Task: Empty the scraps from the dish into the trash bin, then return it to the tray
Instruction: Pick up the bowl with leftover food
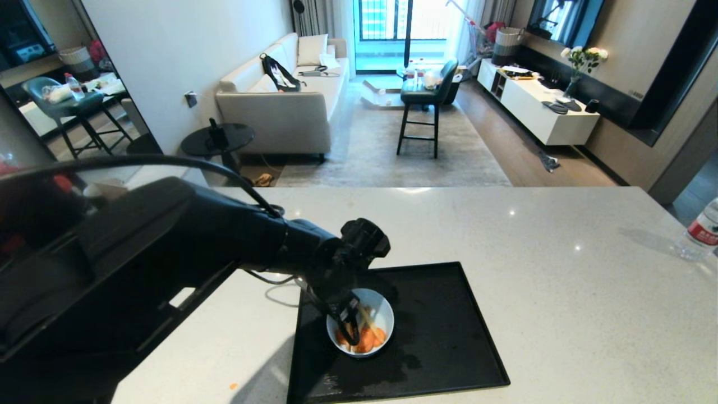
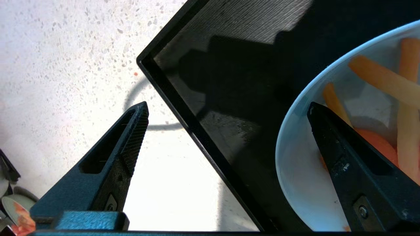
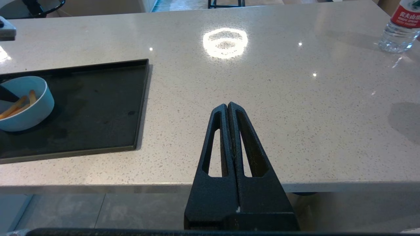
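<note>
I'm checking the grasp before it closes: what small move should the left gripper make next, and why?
Probably close the left gripper on the dish. Its fingers stand wide open, one finger inside the dish over the scraps, the other outside the rim over the countertop. The dish sits on the tray, not yet lifted.

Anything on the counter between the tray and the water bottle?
No. Between the tray and the bottle lies only bare counter, seen in the right wrist view.

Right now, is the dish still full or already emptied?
Still full: the dish sits upright on the tray, with scraps inside.
</note>
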Available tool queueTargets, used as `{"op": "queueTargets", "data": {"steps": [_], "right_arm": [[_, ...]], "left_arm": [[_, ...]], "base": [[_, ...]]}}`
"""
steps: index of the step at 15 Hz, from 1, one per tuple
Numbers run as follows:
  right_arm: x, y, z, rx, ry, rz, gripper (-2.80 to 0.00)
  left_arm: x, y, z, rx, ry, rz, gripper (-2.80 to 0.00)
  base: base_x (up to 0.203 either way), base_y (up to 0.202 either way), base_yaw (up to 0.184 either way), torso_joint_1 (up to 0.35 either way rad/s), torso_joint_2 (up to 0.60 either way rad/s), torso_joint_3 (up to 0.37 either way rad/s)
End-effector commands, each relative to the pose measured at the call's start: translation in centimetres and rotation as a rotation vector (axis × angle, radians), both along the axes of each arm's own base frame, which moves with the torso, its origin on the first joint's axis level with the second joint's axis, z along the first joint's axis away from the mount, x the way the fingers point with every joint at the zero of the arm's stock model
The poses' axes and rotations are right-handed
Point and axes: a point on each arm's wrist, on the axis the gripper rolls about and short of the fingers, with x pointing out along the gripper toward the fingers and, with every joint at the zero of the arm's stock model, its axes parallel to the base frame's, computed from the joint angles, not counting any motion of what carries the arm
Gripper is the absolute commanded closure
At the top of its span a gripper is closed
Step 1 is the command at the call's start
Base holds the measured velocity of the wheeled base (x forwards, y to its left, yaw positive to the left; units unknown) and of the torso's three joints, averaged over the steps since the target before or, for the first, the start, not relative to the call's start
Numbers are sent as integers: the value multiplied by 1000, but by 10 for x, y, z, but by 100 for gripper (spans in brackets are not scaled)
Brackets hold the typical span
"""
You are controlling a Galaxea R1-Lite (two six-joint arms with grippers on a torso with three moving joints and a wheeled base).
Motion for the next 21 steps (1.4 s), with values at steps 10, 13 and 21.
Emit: {"op": "queueTargets", "data": {"steps": [10,13,21], "right_arm": [[0,0,0,0,-1,1,0],[0,0,0,0,-1,1,0],[0,0,0,0,-1,-1,0]], "left_arm": [[-7,-3,-7,13,28,-13,-280],[-7,-3,-9,16,31,-13,-280],[-7,-4,-14,19,43,-15,0]], "base": [[0,0,0,0,0,0],[0,0,0,0,0,0],[0,0,0,0,0,0]]}}
